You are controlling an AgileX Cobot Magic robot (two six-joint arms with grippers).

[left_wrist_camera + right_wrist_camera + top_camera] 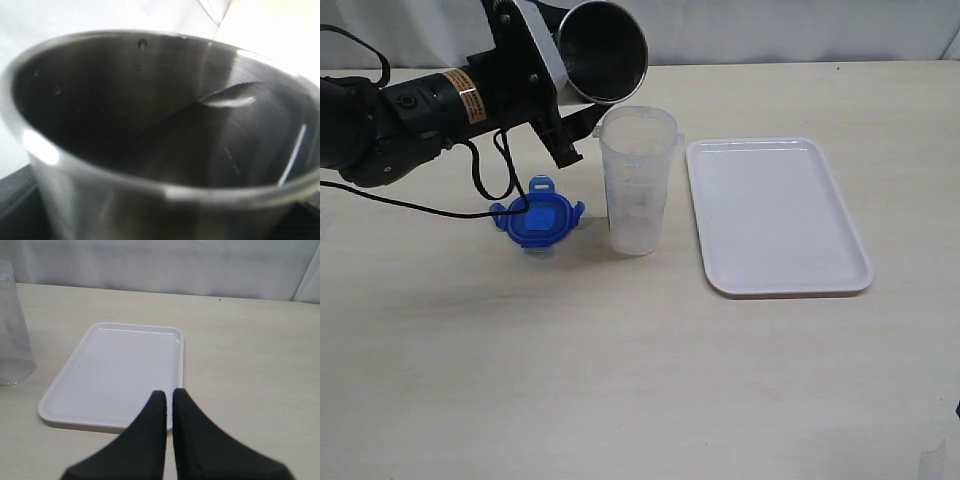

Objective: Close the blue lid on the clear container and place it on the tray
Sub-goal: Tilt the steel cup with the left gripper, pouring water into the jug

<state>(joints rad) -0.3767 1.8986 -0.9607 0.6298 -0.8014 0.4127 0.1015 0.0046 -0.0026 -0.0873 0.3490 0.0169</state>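
The clear container [637, 180] stands upright and uncovered in the middle of the table, with the blue lid [537, 217] lying flat just left of it. The white tray [775, 215] lies to its right with nothing on it. My left gripper [556, 88] is shut on a grey metal cup [603, 50], which is tipped on its side with its mouth just above the container's rim. That cup [150, 125] fills the left wrist view and hides the fingers. My right gripper [170, 395] is shut on nothing, near the tray [120, 365]; the container [12, 330] shows beyond it.
The left arm's black cable [490, 190] hangs in a loop in the air, across the lid's edge in view. The pale wooden table [620, 380] stretches toward the front, and a white backdrop runs along the far edge.
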